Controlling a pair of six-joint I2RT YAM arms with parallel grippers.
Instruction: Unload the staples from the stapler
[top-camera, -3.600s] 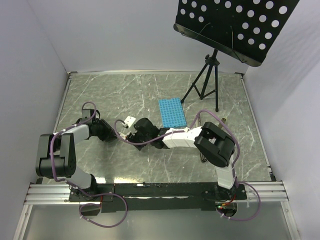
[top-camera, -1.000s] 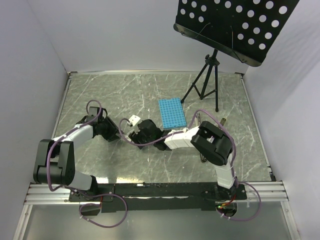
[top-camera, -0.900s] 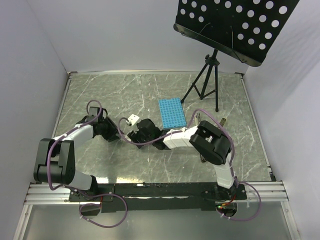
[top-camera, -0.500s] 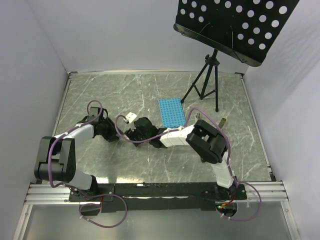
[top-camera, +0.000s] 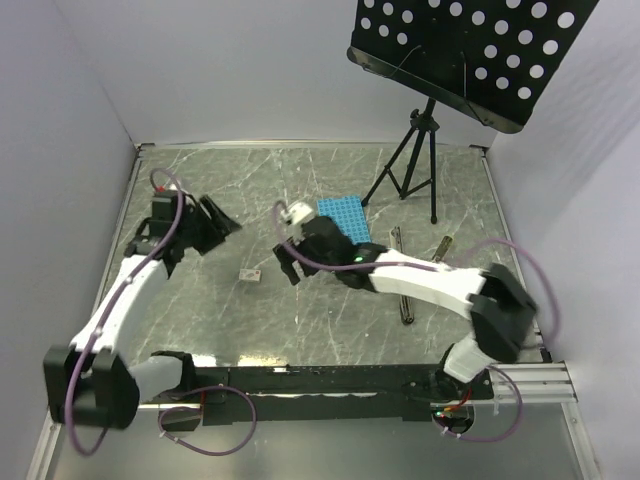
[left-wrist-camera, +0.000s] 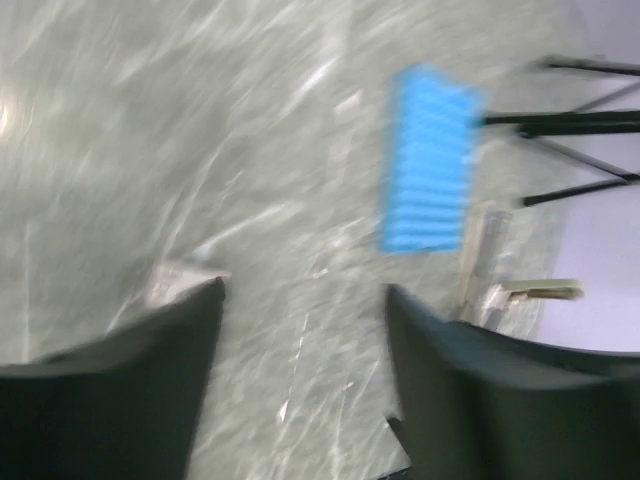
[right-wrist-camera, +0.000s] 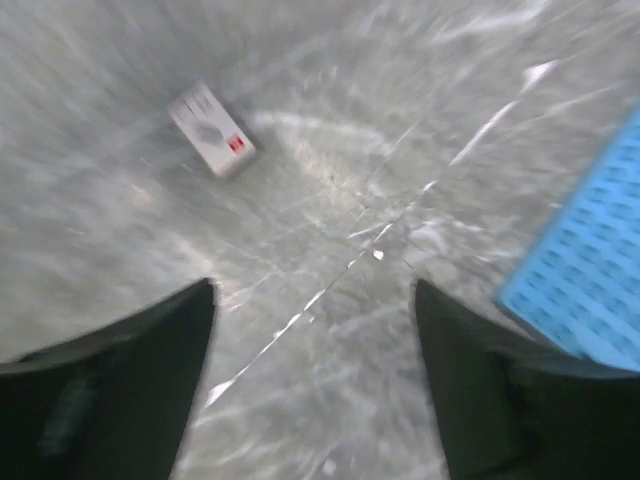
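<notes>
The stapler (top-camera: 397, 240) is a slim dark bar with a silver strip, lying right of the blue plate and partly under my right forearm. It shows blurred in the left wrist view (left-wrist-camera: 482, 255). A small tan-grey strip (top-camera: 443, 244) lies just right of it; I cannot tell if it is staples. My left gripper (top-camera: 222, 222) is open and empty above the left of the table, as the left wrist view (left-wrist-camera: 302, 290) shows. My right gripper (top-camera: 289, 266) is open and empty left of the plate, also seen in the right wrist view (right-wrist-camera: 312, 290).
A small tan-white block (top-camera: 251, 274) lies on the marble between the grippers, also in the right wrist view (right-wrist-camera: 212, 130). The blue studded plate (top-camera: 345, 225) lies mid-table. A black music stand on a tripod (top-camera: 408, 165) stands at the back right.
Both grippers have pulled apart and risen. The left moved up and back left; the right arm stretched out. The tan-white block, earlier between the grippers, now lies free on the table.
</notes>
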